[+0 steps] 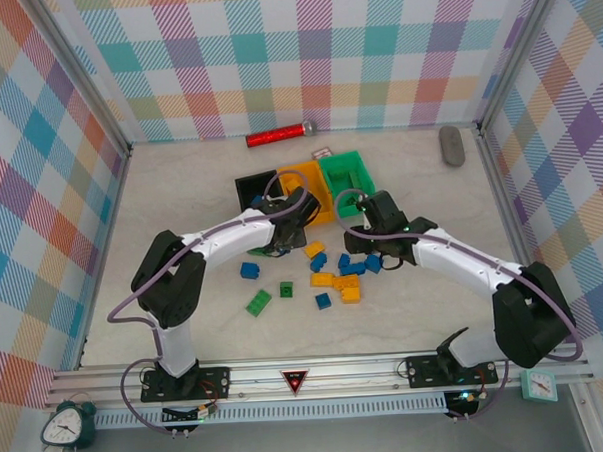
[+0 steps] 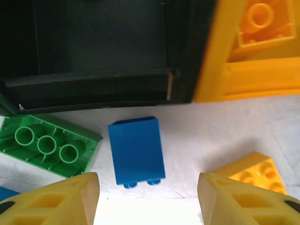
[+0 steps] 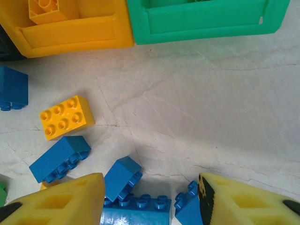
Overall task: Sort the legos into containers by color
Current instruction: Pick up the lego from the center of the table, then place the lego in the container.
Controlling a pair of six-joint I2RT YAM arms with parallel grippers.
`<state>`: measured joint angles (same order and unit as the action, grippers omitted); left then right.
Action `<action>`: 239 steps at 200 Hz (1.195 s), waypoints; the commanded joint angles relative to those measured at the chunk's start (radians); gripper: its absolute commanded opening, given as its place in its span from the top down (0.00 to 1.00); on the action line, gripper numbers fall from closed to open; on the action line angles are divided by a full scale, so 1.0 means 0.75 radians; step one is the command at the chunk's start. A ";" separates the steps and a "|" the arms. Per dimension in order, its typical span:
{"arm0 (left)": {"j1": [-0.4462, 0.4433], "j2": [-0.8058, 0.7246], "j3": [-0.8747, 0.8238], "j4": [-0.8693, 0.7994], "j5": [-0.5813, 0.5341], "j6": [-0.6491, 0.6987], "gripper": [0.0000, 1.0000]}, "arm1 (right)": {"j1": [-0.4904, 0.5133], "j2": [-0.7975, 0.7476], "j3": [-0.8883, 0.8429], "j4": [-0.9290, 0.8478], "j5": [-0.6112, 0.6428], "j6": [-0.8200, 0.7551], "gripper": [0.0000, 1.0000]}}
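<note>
Left gripper [image 2: 147, 201] is hanging partly open, gripping nothing, with 1 blue brick [image 2: 136, 150] lying on its side just ahead, in line with the gap. Green brick [image 2: 47, 145] is lying left of it, with black bin [image 2: 103, 51] and orange bin [image 2: 248, 70] sitting beyond. Right gripper [image 3: 149, 204] is partly open and empty over a blue brick cluster [image 3: 136, 211]. 1 yellow brick [image 3: 65, 117] is resting further out, and green bin [image 3: 206, 21] is standing beyond.

Row of containers [image 1: 314, 173], legos [image 1: 324, 279] scattered just before them, one seemingly inside the middle container [image 3: 70, 35].
</note>
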<state>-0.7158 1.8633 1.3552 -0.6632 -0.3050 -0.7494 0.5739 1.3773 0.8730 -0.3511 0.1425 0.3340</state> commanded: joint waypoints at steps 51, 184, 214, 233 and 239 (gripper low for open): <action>0.052 0.156 0.106 0.001 0.098 -0.075 0.43 | -0.013 -0.016 -0.092 0.155 -0.030 0.004 0.45; 0.050 -0.106 0.057 0.051 -0.026 0.012 0.71 | -0.013 -0.005 -0.157 0.235 -0.031 0.004 0.45; 0.061 -0.142 0.164 -0.022 -0.194 0.116 0.70 | -0.012 -0.011 -0.165 0.244 -0.038 0.008 0.45; 0.088 -0.110 0.266 -0.075 -0.270 0.171 0.69 | -0.013 -0.016 -0.168 0.243 -0.040 0.011 0.45; 0.103 -0.093 0.295 -0.082 -0.281 0.190 0.68 | -0.013 -0.016 -0.168 0.243 -0.042 0.012 0.45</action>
<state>-0.6701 1.7790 1.4956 -0.6567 -0.4030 -0.6891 0.5694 1.3712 0.7597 -0.1947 0.1299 0.3325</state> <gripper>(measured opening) 0.315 0.554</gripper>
